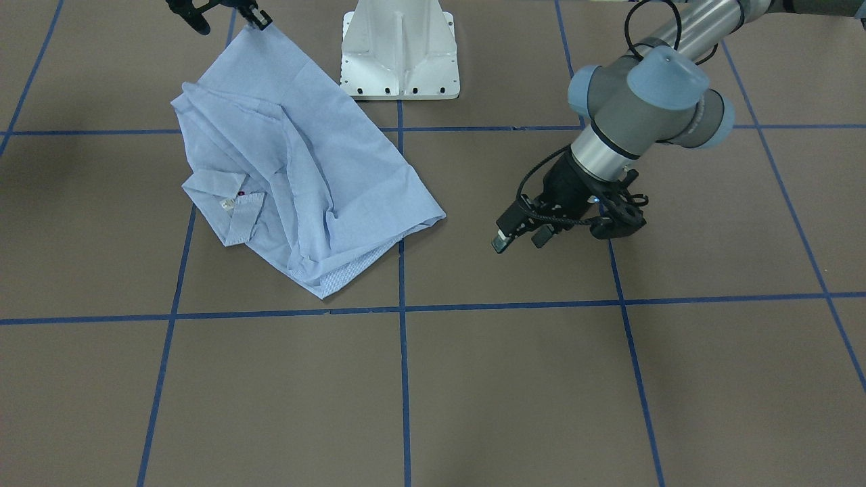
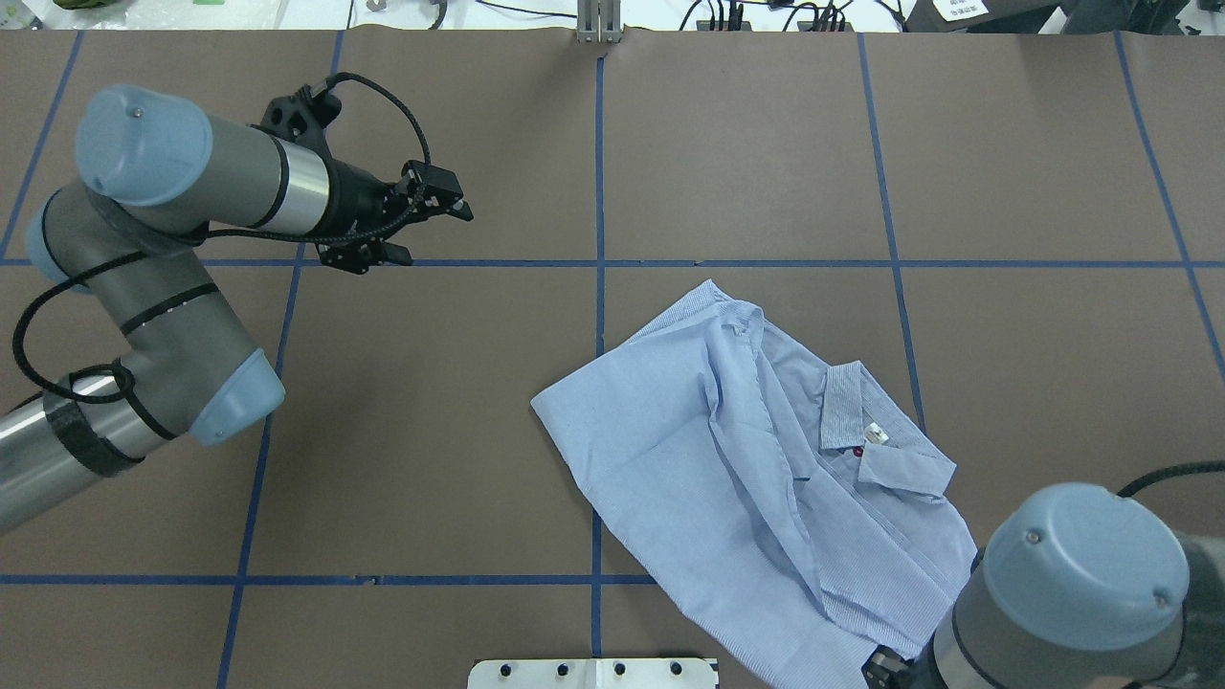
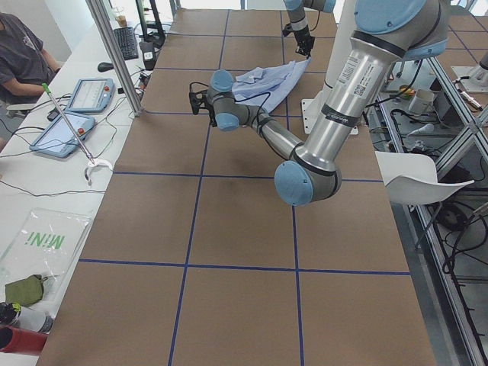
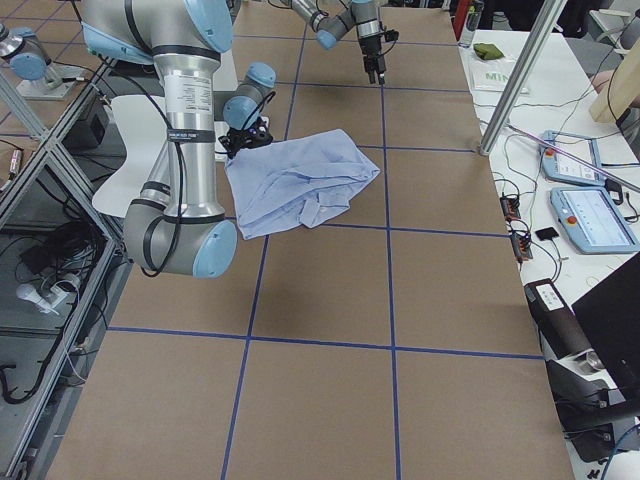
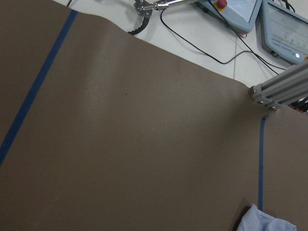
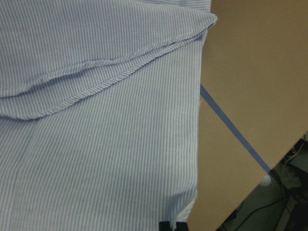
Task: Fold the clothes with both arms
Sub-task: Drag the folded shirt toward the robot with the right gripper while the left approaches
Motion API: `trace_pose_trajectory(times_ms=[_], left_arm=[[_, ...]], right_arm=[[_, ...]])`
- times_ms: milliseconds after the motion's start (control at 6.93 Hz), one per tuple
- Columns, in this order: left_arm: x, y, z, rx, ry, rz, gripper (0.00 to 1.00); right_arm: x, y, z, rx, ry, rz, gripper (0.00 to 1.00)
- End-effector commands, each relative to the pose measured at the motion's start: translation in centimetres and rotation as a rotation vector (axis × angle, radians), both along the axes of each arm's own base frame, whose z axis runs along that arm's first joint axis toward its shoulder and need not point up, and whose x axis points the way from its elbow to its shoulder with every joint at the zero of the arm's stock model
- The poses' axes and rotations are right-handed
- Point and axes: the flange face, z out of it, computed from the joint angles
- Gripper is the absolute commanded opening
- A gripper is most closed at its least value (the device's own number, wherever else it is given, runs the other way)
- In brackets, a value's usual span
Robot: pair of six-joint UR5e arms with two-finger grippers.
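The light blue striped shirt lies crumpled and partly folded on the brown table, collar and white neck label facing up. It also shows in the overhead view and fills the right wrist view. My right gripper is shut on the shirt's hem corner near the pedestal and holds that corner slightly raised. In the overhead view it is out of frame, past the bottom edge. My left gripper is open and empty, hovering over bare table well to the side of the shirt. A shirt corner shows in the left wrist view.
The white pedestal base stands at the robot's edge beside the shirt. Blue tape lines grid the table. An aluminium post and the operators' tablets stand beyond the far edge.
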Motion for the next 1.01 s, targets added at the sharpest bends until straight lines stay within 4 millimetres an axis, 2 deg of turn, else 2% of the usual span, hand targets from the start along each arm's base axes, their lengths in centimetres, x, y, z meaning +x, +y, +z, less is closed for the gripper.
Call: trace_pose_trajectory(times_ms=[0,144,288,433,577,721,865], left_arm=[[5.7,6.6,0.4,-0.116,0.024,0.072,0.95],[8.9,9.4,1.1,-0.128,0.005,0.085,0.9],[11.2,11.8,1.1,-0.156,0.001,0.105,0.8],[12.2,12.6,1.4,-0.169,-0.006,0.114,0.75],[12.6,12.5,1.5,-0.17,-0.009,0.116,0.71],[13.5,12.3,1.2,-0.172,-0.012,0.118,0.71],[14.5,11.9,0.9,-0.173,-0.015,0.12,0.69]], right_arm=[[1.2,-4.0,-2.6,-0.027,-0.042,0.127,1.0],[2.7,-11.5,-3.9,0.017,-0.082,0.291,1.0],[1.6,-19.9,-4.4,0.161,-0.12,0.303,1.0],[3.2,-25.8,-2.4,0.287,-0.112,0.273,1.0],[5.2,-29.6,-0.4,0.412,-0.103,0.21,1.0],[6.4,-32.4,1.6,0.462,-0.087,0.179,1.0],[7.2,-33.8,2.3,0.488,-0.094,0.191,1.0]])
